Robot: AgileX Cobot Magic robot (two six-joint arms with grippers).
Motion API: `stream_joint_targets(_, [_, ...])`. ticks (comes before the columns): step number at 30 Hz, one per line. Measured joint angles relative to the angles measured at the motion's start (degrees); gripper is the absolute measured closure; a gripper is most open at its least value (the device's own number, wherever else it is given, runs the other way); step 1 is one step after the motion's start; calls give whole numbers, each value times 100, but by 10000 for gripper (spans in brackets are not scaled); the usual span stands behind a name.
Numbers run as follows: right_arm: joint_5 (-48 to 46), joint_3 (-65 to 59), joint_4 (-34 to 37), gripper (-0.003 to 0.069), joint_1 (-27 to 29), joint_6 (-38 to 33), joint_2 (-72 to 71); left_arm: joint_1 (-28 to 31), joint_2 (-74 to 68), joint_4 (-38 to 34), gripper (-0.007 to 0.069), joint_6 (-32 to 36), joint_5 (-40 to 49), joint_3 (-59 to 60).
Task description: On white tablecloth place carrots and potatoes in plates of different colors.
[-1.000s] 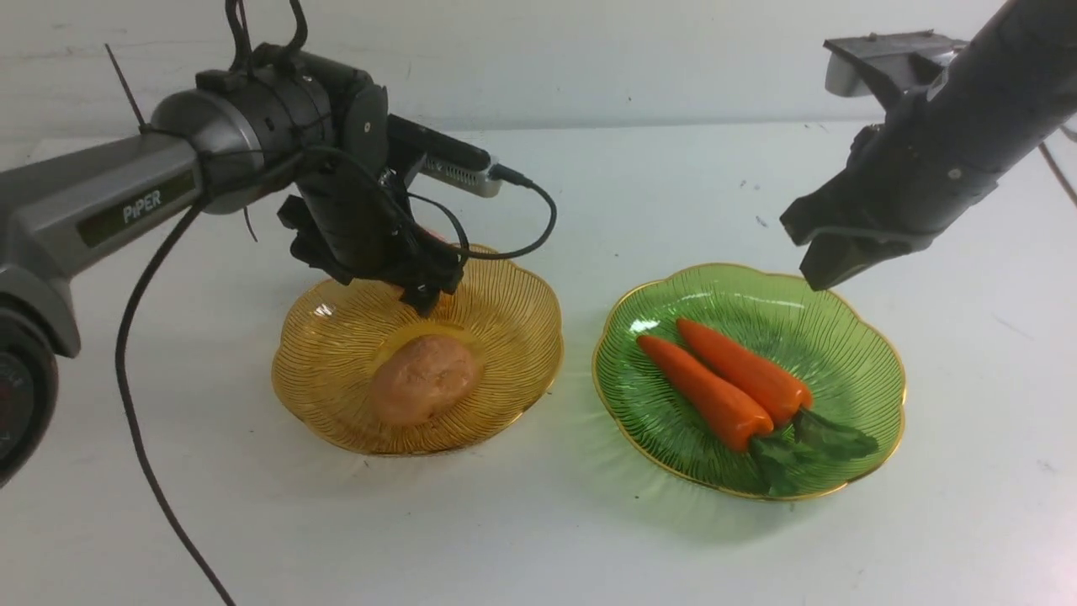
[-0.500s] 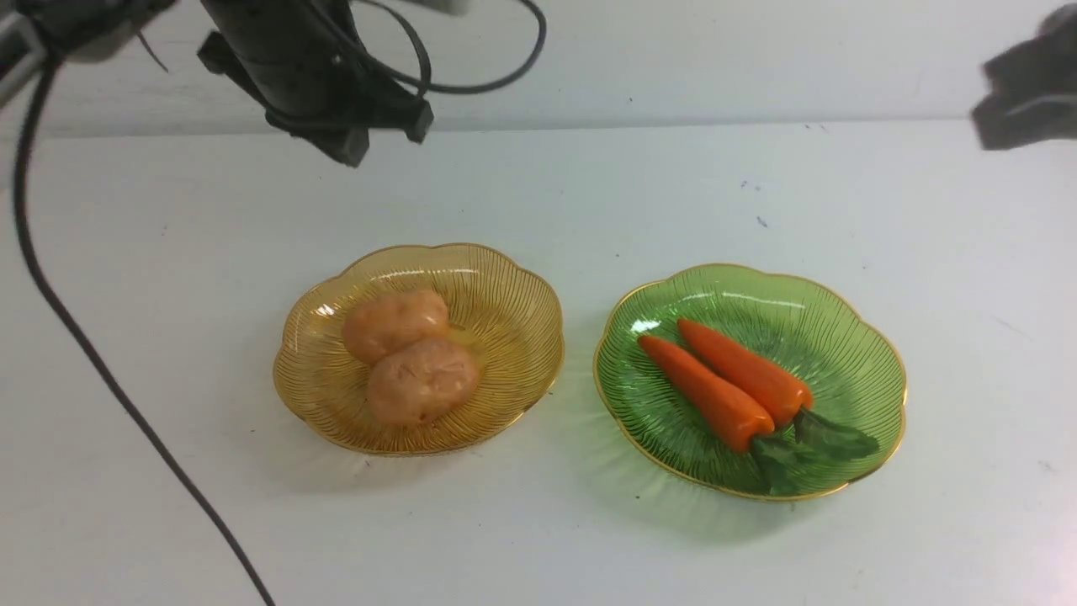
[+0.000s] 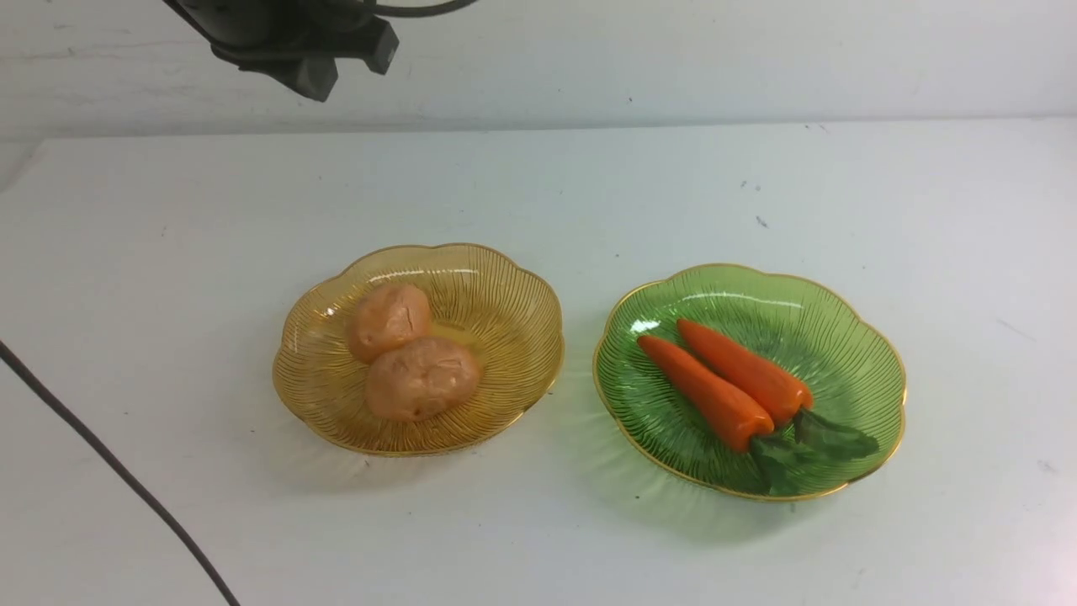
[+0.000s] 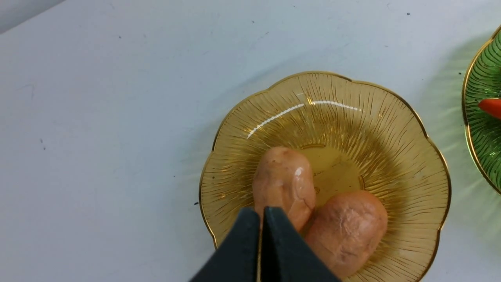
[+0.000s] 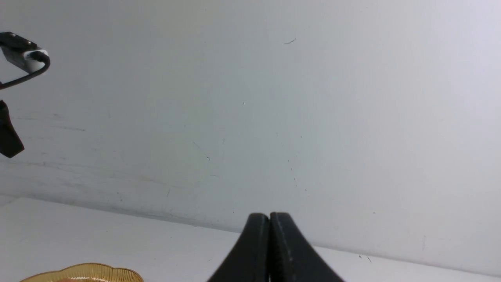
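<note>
Two tan potatoes (image 3: 389, 318) (image 3: 422, 379) lie touching in the amber plate (image 3: 513, 295) left of centre on the white tablecloth (image 3: 538, 194). Two orange carrots (image 3: 705, 392) (image 3: 745, 371) with green tops lie side by side in the green plate (image 3: 858, 362) on the right. My left gripper (image 3: 336, 59) is raised high at the top left, far above the amber plate; in the left wrist view (image 4: 261, 213) it is shut and empty above the potatoes (image 4: 283, 186) (image 4: 346, 227). My right gripper (image 5: 269, 217) is shut and empty, facing the wall; the front view does not show it.
A black cable (image 3: 109, 471) runs across the tablecloth at the front left. A white wall (image 3: 673, 50) stands behind the table's far edge. The amber plate's rim (image 5: 84, 270) shows low in the right wrist view.
My left gripper has let go of the second potato in the amber plate and risen to the top left. My right arm has moved out of the front view. The potato has rolled slightly.
</note>
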State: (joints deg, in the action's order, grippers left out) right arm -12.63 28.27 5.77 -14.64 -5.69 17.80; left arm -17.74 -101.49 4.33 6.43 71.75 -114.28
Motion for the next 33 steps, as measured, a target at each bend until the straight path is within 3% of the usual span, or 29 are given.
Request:
stream_joint_targets(7, [-35,-449,0,674,27,0,-277,0,0,0,628,0,0,0])
stream_joint_targets(21, [-681,-2684,-220,674,1573,-14,-1820,0,164,-84,628,2,5,44])
stream_joint_targets(33, [-975,-2973,-302,674,1432,-14,-1835,0,1372,-97,628,7,18,893])
